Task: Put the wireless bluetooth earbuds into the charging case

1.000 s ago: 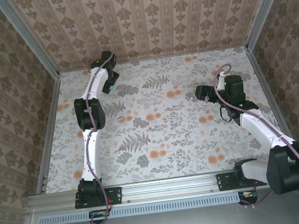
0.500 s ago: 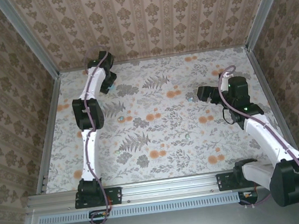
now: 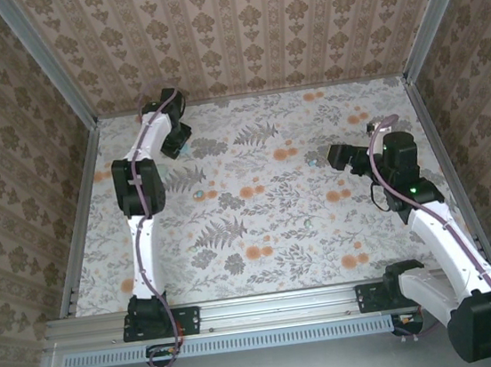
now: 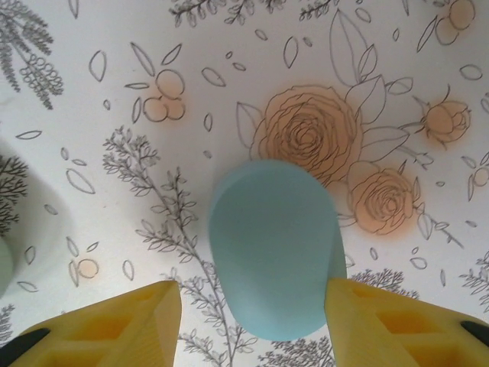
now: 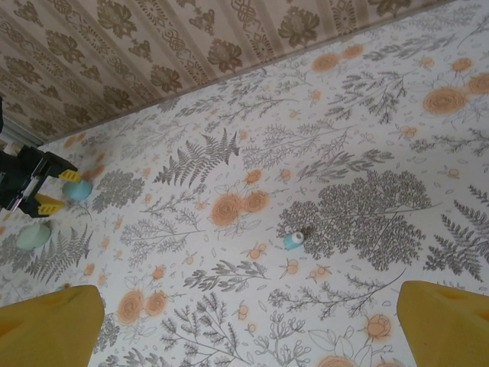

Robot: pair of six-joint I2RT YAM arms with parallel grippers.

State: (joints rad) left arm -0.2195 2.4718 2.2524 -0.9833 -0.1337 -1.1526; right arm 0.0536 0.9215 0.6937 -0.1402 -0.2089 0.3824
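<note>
The charging case's teal-blue part point(image 4: 271, 248) lies on the flowered table between my left gripper's point(image 4: 252, 306) yellow fingers point(image 4: 114, 325). The right finger is at its edge and the left one stands off with a gap, so the gripper is open. A paler mint-green part point(image 5: 33, 235) lies separately just beside it. In the top view the left gripper point(image 3: 179, 140) is at the far left back. One tiny teal earbud point(image 5: 294, 240) lies ahead of my open, empty right gripper point(image 5: 248, 336). Another earbud point(image 3: 197, 192) is a speck near the left arm's elbow.
Patterned walls and metal rails point(image 3: 83, 212) box in the table on three sides. The left gripper works close to the back wall. The printed cloth point(image 3: 269, 225) between the arms is flat, with orange flower blotches.
The right arm has drawn back slightly toward the right. The left arm's elbow has shifted left while its gripper stays at the case.
</note>
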